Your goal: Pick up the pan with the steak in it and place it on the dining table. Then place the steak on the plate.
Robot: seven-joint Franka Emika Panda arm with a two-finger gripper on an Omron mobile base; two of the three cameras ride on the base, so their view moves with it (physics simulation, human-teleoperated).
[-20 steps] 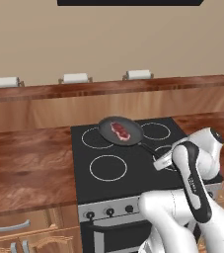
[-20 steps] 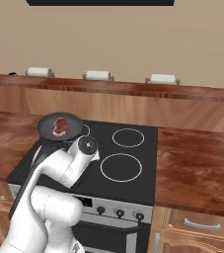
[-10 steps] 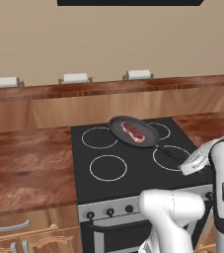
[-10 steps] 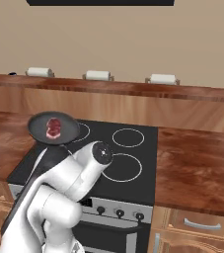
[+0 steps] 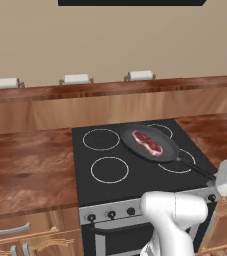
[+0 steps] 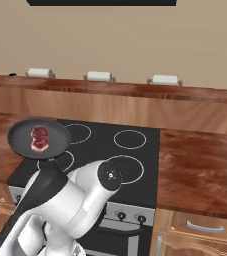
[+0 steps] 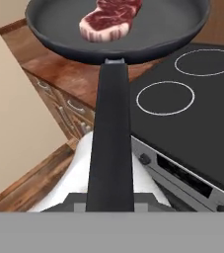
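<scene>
The dark round pan [image 5: 150, 144] hangs above the black stove's right side, and the red steak [image 5: 147, 141] lies flat in it. Its thin black handle [image 5: 195, 170] runs down-right into my gripper [image 5: 226, 181] at the picture's right edge. In the hand view the handle [image 7: 111, 138] leads straight up from my gripper [image 7: 111, 200], which is shut on it, to the pan [image 7: 59, 29] with the steak [image 7: 111, 17]. From the right base view the pan [image 6: 39, 139] and steak [image 6: 40, 138] float over the stove's left edge, their handle hidden behind my arm. The dining table and the plate are out of view.
The black stove [image 5: 110, 172] with four ring burners sits between wooden counters [image 5: 27, 167] with drawers. Behind it runs a raised wooden ledge [image 5: 110, 91] bearing three white holders [image 5: 76, 79]. My white arm [image 6: 70, 200] takes up the lower left of the right base view.
The pan with the steak has risen off the burner and come toward the base. My hand has swung out to the right, still holding the handle.
</scene>
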